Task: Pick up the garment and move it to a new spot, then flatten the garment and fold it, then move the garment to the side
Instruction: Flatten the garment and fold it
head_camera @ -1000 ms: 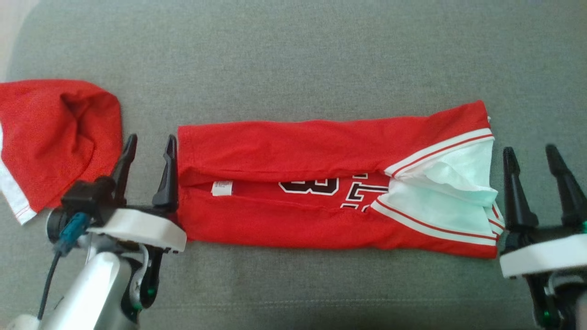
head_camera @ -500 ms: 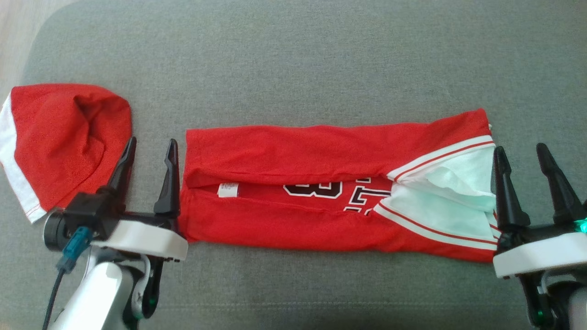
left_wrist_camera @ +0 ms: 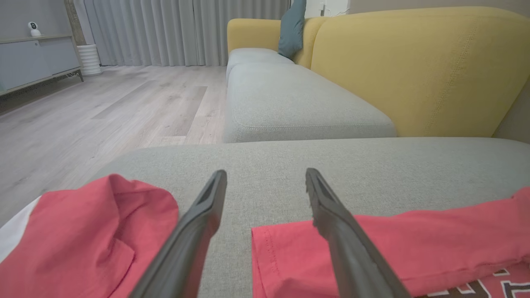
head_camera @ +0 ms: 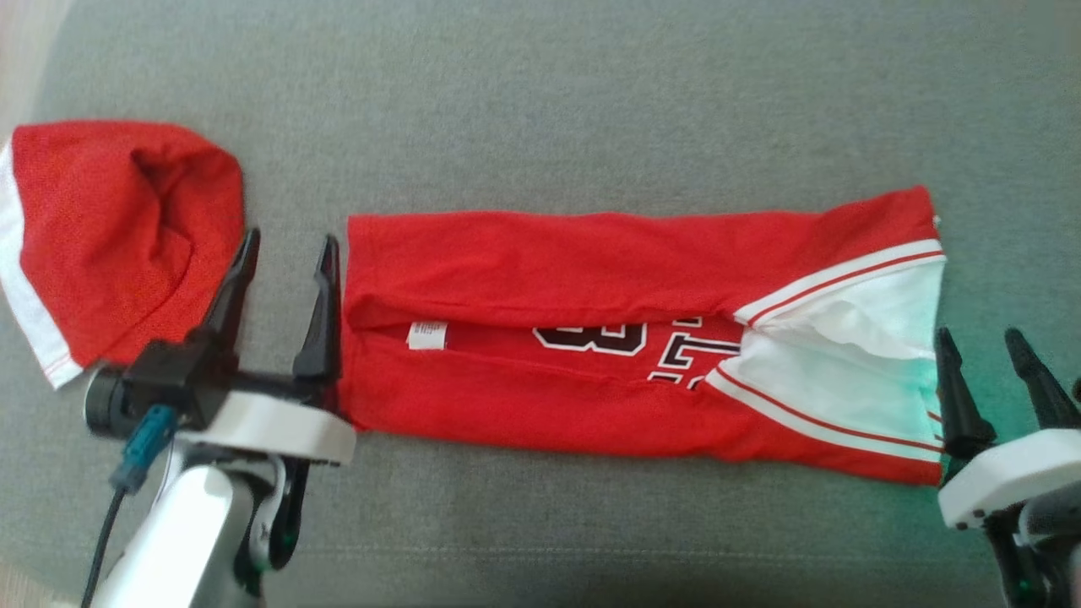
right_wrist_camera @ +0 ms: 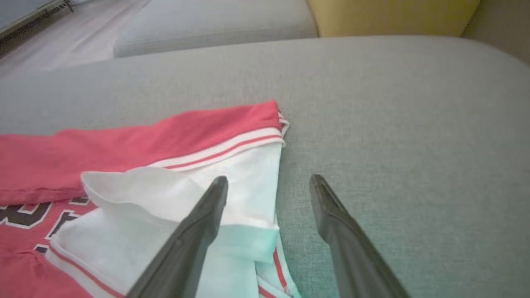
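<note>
The red jersey (head_camera: 591, 253) lies in the middle of the grey sofa cushion (head_camera: 540, 101), folded lengthwise into a long, flattish band, its two long edges turned in so they nearly meet along the centre. The cloth looks like a fine, slightly shiny mesh knit. In the gap between the flaps sit black characters outlined in white (head_camera: 591, 338), mostly covered, so I can't read them whole, and a small white tag (head_camera: 427, 334) whose print is too small to make out. At the right end a white panel (head_camera: 844, 338) edged with red and white stripes is rumpled and lifted. The left gripper (head_camera: 289, 249) stands at the band's left hem with its jaws spread and nothing between them, the inner finger just beside the hem. The right gripper (head_camera: 980, 342) sits off the right end, jaws also apart and empty. Left of the left gripper lies a second red mesh garment (head_camera: 110, 236), bunched into a rounded heap with a white band at its edge. Beyond the woven grey cushion are a yellow backrest (left_wrist_camera: 414, 62), a teal pillow (left_wrist_camera: 292, 27), a pale wood floor (left_wrist_camera: 103, 103) and grey curtains (left_wrist_camera: 165, 29).
</note>
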`<state>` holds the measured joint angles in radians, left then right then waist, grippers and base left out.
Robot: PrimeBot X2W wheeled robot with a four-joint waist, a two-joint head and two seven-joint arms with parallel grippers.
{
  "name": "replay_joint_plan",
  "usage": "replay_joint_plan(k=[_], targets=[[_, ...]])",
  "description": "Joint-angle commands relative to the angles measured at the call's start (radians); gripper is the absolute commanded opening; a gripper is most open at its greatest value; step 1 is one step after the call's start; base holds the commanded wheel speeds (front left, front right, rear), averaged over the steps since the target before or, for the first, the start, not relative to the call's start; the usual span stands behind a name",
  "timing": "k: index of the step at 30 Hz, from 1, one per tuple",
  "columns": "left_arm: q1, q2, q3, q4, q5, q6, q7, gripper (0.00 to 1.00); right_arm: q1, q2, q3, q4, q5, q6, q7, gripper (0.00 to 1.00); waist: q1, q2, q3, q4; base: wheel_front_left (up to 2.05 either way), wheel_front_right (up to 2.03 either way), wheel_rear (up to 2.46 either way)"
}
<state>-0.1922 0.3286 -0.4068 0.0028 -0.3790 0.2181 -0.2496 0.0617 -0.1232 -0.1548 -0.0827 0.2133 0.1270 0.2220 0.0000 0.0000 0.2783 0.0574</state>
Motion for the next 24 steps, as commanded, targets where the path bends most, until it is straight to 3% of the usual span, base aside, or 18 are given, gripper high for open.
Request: replay_joint_plan(k=[1,13,14,15,16,17,24], targets=[[-0.058,0.011,0.043,-0.038,0.011,-0.008,-0.012,1.0,-0.044,-0.024,0.009,-0.018,0.012,0.004,0.012,1.0,0.0,0.0,0.024,0.013,0.0,0.0,0.0],[-0.1,-0.031,0.057,-0.04,0.052,-0.049,-0.012,1.0,-0.105,-0.026,0.015,0.089,0.076,0.004,0.263,1.0,0.0,0.0,0.086,0.034,0.0,0.0,0.0],[-0.1,-0.033,0.06,-0.039,0.055,-0.051,-0.012,1.0,-0.105,-0.022,0.019,0.088,0.088,0.004,0.284,0.95,0.0,0.0,0.087,0.035,0.0,0.0,0.0],[-0.1,-0.036,0.064,-0.038,0.057,-0.054,-0.012,1.0,-0.103,-0.025,0.025,0.084,0.089,0.004,0.302,0.75,0.0,0.0,0.087,0.035,0.0,0.0,0.0],[-0.101,-0.038,0.067,-0.038,0.059,-0.058,-0.012,1.0,-0.102,-0.022,0.028,0.079,0.098,0.004,0.314,0.46,0.0,0.0,0.087,0.036,0.0,0.0,0.0],[-0.101,-0.041,0.072,-0.037,0.061,-0.06,-0.012,1.0,-0.1,-0.016,0.029,0.077,0.111,0.004,0.332,0.03,0.0,0.0,0.086,0.036,0.0,0.0,0.0],[-0.086,-0.062,0.098,-0.035,0.076,-0.076,-0.012,1.0,-0.083,-0.011,0.011,0.019,0.133,0.004,0.349,0.0,0.0,0.0,0.065,0.038,0.0,0.0,0.0]])
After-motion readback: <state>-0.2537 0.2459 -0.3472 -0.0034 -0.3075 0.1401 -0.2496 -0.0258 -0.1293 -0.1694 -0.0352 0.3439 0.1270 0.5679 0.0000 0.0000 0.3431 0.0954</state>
